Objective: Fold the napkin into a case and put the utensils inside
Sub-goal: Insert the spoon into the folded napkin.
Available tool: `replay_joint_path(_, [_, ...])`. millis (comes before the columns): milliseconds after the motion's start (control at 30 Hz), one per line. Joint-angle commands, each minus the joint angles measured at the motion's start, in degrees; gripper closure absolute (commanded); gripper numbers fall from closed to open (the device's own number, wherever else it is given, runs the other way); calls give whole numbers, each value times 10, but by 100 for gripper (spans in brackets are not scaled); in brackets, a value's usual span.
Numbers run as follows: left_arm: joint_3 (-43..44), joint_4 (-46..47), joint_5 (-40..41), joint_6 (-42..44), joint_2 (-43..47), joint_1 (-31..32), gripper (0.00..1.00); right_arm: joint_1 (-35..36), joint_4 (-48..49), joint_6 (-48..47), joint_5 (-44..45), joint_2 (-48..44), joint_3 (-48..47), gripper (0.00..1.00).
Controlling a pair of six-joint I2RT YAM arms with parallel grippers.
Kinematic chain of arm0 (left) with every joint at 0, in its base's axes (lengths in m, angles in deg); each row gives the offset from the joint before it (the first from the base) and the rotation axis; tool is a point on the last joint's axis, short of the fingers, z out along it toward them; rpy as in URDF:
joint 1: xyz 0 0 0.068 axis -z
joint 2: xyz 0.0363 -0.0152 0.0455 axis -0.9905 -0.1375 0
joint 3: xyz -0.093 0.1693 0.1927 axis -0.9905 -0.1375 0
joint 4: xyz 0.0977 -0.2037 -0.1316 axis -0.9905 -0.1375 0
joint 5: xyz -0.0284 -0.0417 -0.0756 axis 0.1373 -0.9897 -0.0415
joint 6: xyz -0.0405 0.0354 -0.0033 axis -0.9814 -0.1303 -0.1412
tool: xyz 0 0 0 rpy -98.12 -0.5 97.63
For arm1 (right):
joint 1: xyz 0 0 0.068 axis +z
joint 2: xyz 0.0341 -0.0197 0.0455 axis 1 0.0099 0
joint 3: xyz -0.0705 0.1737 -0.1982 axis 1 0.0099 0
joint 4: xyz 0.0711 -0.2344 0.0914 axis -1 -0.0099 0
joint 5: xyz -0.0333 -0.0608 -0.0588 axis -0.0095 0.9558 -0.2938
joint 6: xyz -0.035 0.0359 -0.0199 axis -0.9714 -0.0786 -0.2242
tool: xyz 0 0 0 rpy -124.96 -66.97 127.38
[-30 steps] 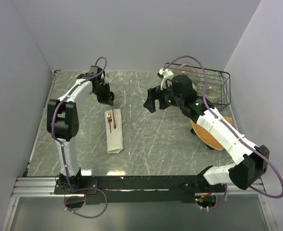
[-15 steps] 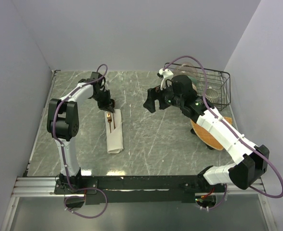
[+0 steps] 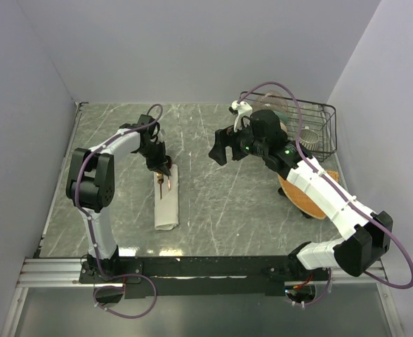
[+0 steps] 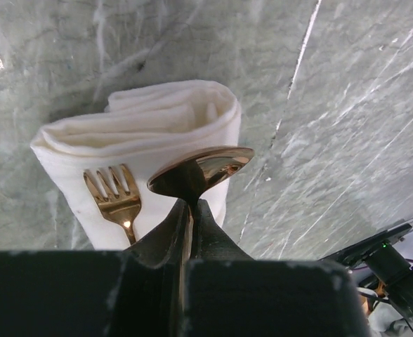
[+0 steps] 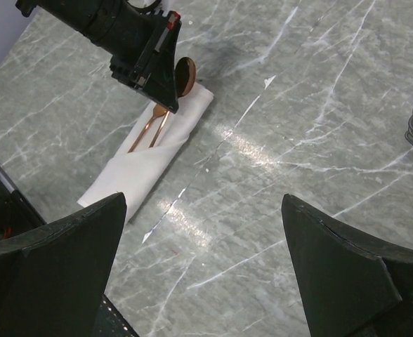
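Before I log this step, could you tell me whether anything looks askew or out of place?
Only the spoon: its bowl tilts up off the napkin, pinched in the left gripper, while the fork lies flat. Nothing spilled or damaged.

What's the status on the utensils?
Left gripper jaws shut on spoon, over the case. Fork lies on the case. Right gripper open, off to the side, nothing blocking.
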Motion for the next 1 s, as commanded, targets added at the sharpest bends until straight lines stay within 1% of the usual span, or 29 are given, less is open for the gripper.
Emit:
replay_joint_path(0, [-5, 5, 3, -16, 39, 5, 98, -4, 17, -1, -1, -14, 5, 0])
replay_joint_path(133, [-4, 1, 10, -12, 47, 11, 98, -4, 17, 0, -1, -17, 9, 0])
replay_joint_path(367, [-40, 5, -1, -12, 52, 20, 98, -4, 16, -3, 0, -17, 8, 0])
replay_joint_path(633, [-53, 8, 3, -15, 57, 24, 97, -5, 15, -4, 0, -16, 6, 0])
replay_joint_path(833, [-58, 8, 6, -18, 57, 31, 90, -5, 16, -4, -1, -13, 2, 0])
replay_joint_path(967, [-67, 7, 11, -23, 57, 34, 83, -5, 16, -5, -1, -11, 1, 0])
